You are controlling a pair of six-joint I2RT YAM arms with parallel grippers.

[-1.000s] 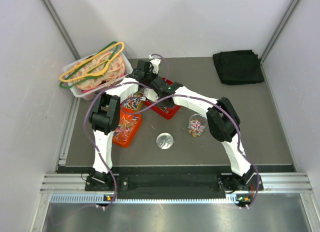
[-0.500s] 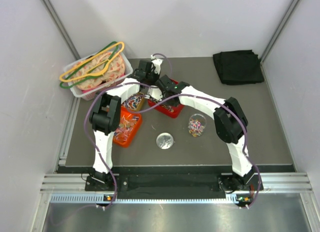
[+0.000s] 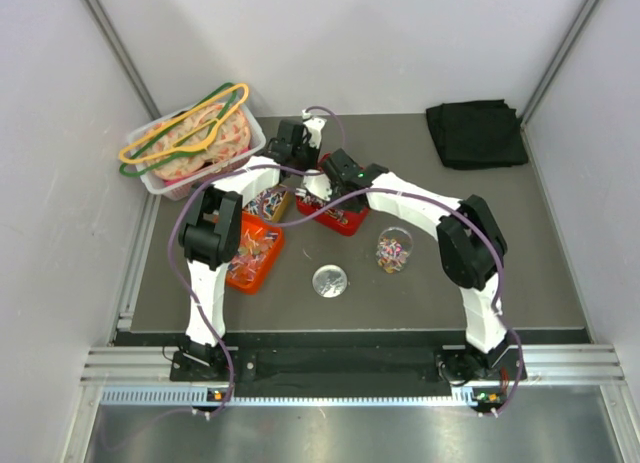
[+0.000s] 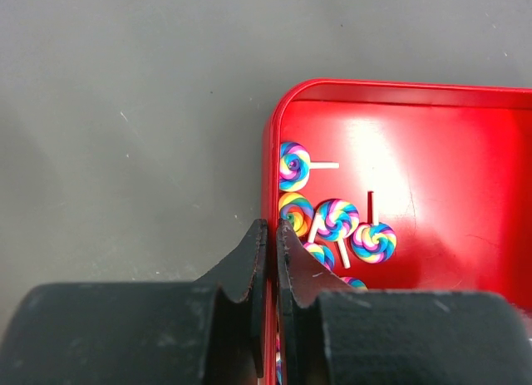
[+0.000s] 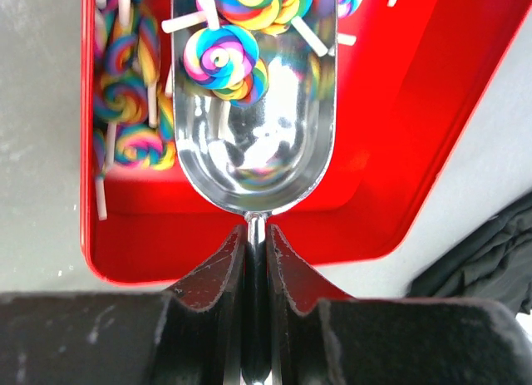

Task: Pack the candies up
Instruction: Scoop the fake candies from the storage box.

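Nearby: jar (image 3: 379,245) of candies (image 3: 393,254), lid (image 3: 330,281), black cloth (image 3: 477,133).

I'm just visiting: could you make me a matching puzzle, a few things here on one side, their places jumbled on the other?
1 shiny metal scoop
2 folded black cloth
3 clear plastic bin of coloured hangers
4 round silvery lid

A far left corner of the dark grey table
B above the red rectangular tray
C far right corner
D near the front, in the middle

Pairs: 1-B, 2-C, 3-A, 4-D
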